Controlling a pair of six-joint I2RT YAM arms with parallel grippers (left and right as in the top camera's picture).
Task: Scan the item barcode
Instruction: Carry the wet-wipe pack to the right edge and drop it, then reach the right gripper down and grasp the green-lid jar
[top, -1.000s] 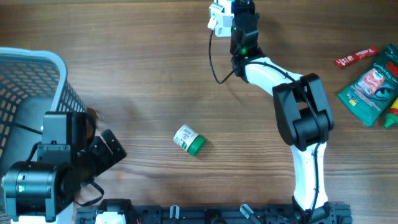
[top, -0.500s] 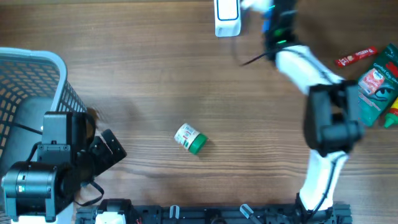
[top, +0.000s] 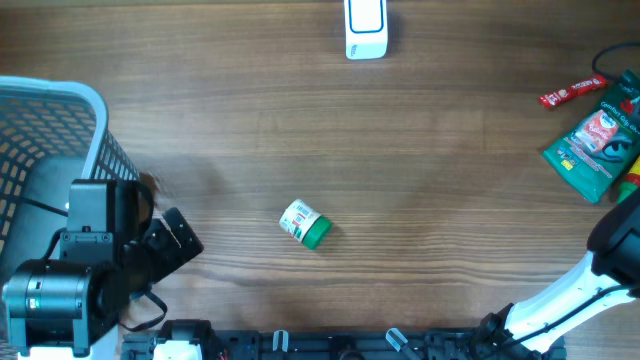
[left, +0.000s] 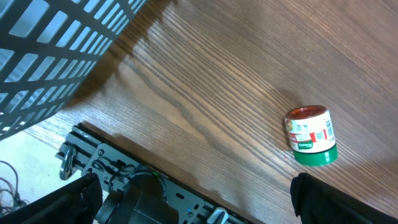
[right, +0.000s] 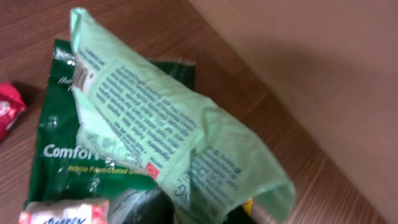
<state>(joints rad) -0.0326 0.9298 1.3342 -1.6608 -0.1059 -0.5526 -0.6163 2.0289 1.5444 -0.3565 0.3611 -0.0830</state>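
Here's the worktop (top: 450, 150) from above: brown wood grain, and the item, a little jar (top: 304, 224) with a green lid, lies on its side near the middle with nothing touching it. The white barcode scanner (top: 365, 28) sits at the far edge, well apart from the jar.

In the left wrist view the jar (left: 311, 137) has its red-and-white label facing up, but the print is too small to read. The left end effector (left: 196, 190) is spread wide with nothing between its fingers (left: 326, 202). It sits close by the grey mesh basket (left: 62, 50).

At the right edge of the overhead view, the right arm (top: 610, 260) reaches past the frame near a heap of packets. A red sachet (top: 572, 91) lies just beside a green pouch (top: 592, 140).

The right wrist camera sees a pale green pouch (right: 168, 137) covered in fine print that can't be made out. It hangs from the right end effector above a dark green pouch (right: 59, 143) with white lettering that starts "Comfor". A red wrapper (right: 9, 112) peeks in at the left. The right end effector barely shows and is nearly closed, but whether it is starting to open can't be told.
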